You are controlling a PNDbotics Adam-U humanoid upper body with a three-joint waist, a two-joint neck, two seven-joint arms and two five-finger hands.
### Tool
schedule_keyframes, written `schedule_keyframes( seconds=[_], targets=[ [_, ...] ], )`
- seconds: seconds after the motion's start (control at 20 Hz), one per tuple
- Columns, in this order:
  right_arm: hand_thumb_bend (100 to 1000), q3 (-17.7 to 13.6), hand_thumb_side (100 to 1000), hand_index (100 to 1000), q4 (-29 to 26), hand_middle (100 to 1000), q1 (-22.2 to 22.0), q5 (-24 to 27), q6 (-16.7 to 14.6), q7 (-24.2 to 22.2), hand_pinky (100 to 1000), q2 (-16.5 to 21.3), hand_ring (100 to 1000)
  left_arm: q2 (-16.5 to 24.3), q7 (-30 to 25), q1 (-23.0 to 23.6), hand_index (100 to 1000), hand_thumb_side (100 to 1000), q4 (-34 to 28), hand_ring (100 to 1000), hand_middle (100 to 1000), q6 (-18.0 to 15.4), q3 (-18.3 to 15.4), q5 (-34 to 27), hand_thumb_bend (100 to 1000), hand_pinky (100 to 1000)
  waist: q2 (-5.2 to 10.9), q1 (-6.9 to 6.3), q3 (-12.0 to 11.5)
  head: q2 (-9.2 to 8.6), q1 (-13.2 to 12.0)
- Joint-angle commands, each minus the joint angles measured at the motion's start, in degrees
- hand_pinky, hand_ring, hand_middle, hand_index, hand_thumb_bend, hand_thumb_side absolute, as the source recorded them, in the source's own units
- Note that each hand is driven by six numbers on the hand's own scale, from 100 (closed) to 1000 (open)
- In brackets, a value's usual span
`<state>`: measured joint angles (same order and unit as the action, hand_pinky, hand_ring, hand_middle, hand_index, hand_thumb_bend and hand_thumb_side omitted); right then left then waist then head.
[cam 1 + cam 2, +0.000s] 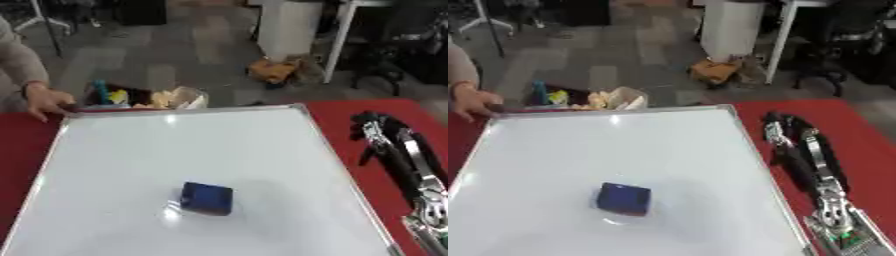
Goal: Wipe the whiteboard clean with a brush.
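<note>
1. The brush (pixel 207 198) was a small dark blue block, boxy with softly rounded corners, lying flat on the whiteboard (pixel 131 150) in its near half. It sat well to the left of my right hand (pixel 785 131) and nearer to me than the fingers, with nothing touching it.
2. The whiteboard was a large glossy white sheet with a thin silver metal frame, and its surface threw back two small glints of light. I saw no marks on it. Its right edge ran just beside my right hand, close to the left of it.
3. My right hand was held above the red table top (pixel 350 120), fingers half curled and bending over to the left. It held nothing, and the black fingers looked clearly bent, about half closed. The silver and black forearm ran back from it toward the lower right corner.
4. My left hand showed in neither view.
5. A person's hand (pixel 48 102) rested at the far left corner of the board's frame, far across from my hand.
6. Beyond the board's far edge stood an open bin (pixel 140 97) of mixed items, on a grey floor.
</note>
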<state>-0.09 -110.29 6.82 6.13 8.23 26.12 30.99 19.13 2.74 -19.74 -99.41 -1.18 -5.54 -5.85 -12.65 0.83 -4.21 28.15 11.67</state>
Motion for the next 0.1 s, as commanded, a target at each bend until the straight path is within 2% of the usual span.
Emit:
schedule_keyframes(
  seconds=[0.05, 0.1],
  targets=[
    [100, -1.67, 838, 713, 0.54, 585, -0.08, 1.45, -1.06, 2.17, 317, -0.29, 626, 0.76, 0.52, -0.35, 736, 887, -0.71, 662, 650, 0.09, -0.5, 0.46, 704, 508, 0.63, -0.22, 0.19, 0.35, -0.36],
    [100, -1.8, 838, 713, 0.72, 585, -0.15, 1.56, -1.27, 2.53, 317, -0.48, 626, 0.72, 0.55, -0.33, 736, 887, -0.73, 662, 650, 0.13, -0.49, 0.51, 704, 508, 0.62, -0.26, 0.21, 0.39, -0.38]
  ],
)
